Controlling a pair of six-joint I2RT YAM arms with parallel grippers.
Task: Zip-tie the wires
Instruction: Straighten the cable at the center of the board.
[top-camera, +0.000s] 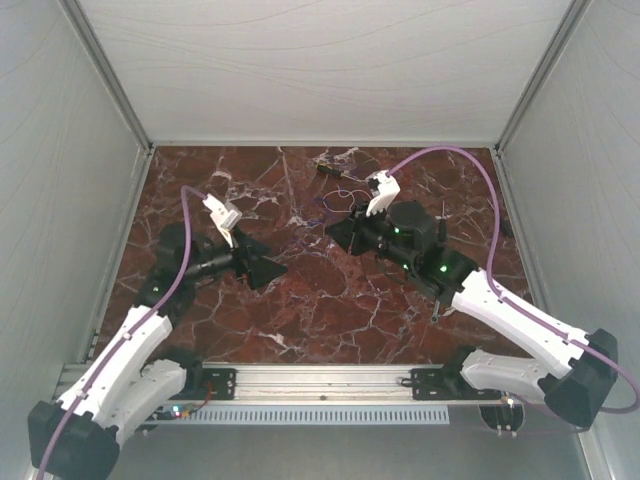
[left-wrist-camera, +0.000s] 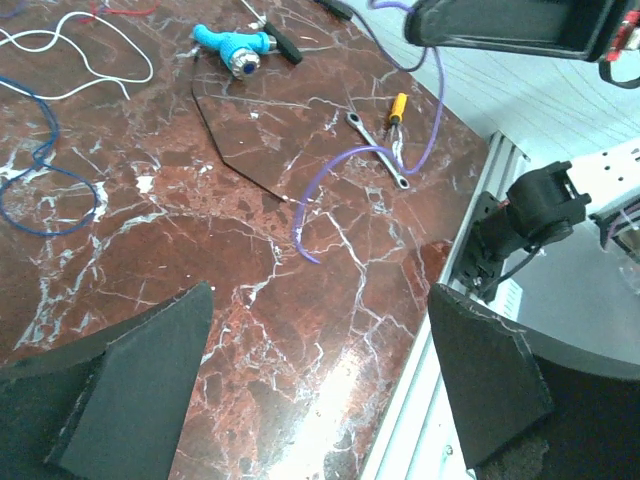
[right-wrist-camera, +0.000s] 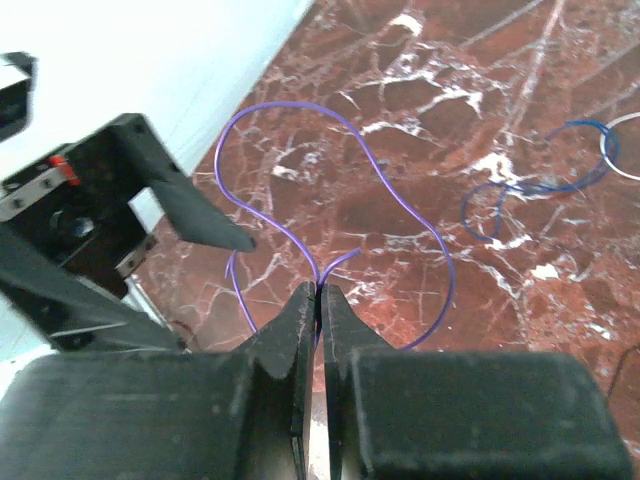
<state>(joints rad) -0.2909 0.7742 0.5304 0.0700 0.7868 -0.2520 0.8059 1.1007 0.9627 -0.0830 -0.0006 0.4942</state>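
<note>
My right gripper (right-wrist-camera: 318, 296) is shut on a thin purple wire (right-wrist-camera: 300, 108) whose loops rise from the closed fingertips over the marble. A blue wire loop (right-wrist-camera: 510, 195) and a whitish wire (right-wrist-camera: 620, 140) lie further right. In the top view the right gripper (top-camera: 335, 232) is mid-table, by the loose wires (top-camera: 325, 207). My left gripper (left-wrist-camera: 320, 370) is open and empty above bare marble about midway between the front rail and the back wall; in the top view it (top-camera: 265, 268) is left of centre. The left wrist view shows the blue wire (left-wrist-camera: 45, 190), white wire (left-wrist-camera: 60, 60) and purple wire (left-wrist-camera: 340, 170).
A thin black strip (left-wrist-camera: 240, 150) lies on the marble beside a blue-handled tool (left-wrist-camera: 235, 45). A small wrench (left-wrist-camera: 375, 150) and a yellow-handled screwdriver (left-wrist-camera: 398, 105) lie near the purple wire. The metal front rail (top-camera: 320, 380) runs along the near edge. White walls enclose the table.
</note>
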